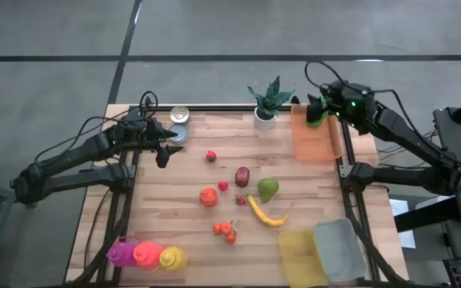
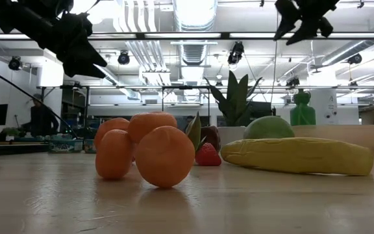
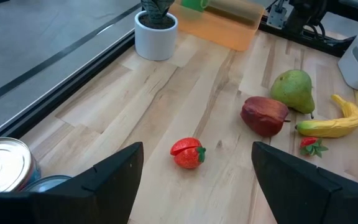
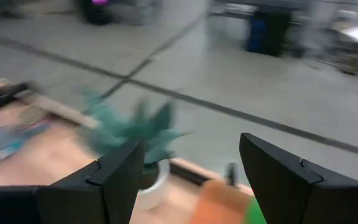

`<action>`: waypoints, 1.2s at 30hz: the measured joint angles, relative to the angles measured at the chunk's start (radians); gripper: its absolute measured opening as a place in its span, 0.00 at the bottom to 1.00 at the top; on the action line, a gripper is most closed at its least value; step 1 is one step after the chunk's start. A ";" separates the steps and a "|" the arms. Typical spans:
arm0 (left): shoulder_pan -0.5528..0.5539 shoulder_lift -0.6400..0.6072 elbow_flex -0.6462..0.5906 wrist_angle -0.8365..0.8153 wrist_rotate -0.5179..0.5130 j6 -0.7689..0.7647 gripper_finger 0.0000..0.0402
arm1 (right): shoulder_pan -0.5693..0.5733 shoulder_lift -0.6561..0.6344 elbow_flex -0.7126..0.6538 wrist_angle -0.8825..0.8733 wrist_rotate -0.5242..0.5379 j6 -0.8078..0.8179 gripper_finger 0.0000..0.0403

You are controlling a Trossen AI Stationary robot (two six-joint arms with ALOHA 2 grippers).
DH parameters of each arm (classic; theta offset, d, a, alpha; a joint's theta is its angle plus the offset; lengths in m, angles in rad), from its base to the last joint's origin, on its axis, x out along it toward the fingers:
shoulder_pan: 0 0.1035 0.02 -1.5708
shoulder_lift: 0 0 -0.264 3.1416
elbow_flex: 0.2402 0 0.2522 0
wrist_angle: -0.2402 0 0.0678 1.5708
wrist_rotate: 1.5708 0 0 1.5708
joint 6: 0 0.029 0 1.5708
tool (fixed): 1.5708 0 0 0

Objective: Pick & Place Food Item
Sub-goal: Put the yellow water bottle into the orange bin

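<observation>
High view: the orange tray point(image 1: 317, 140) at the far right edge carries a green item point(image 1: 317, 117) at its back end, and the right gripper point(image 1: 316, 106) hangs over it, jaws apart, gripping nothing. Yellow bin point(image 1: 299, 256) and clear bin point(image 1: 341, 250) sit side by side, near corner. Left gripper point(image 1: 165, 152) waits by the tins point(image 1: 179, 122), jaws open, empty. Fruit scattered mid-table point(image 1: 174, 208); a person sits in the room beyond
</observation>
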 joint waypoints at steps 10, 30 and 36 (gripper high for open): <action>0.000 0.000 0.000 0.000 0.000 0.000 0.76 | 0.146 -0.176 -0.194 0.179 -0.242 -0.094 0.65; 0.000 0.000 0.000 0.000 0.000 0.000 0.76 | 0.172 -0.296 -0.408 0.429 -0.375 -0.079 0.65; 0.000 0.000 0.000 0.000 0.000 0.000 0.76 | 0.172 -0.295 -0.408 0.428 -0.375 -0.079 0.65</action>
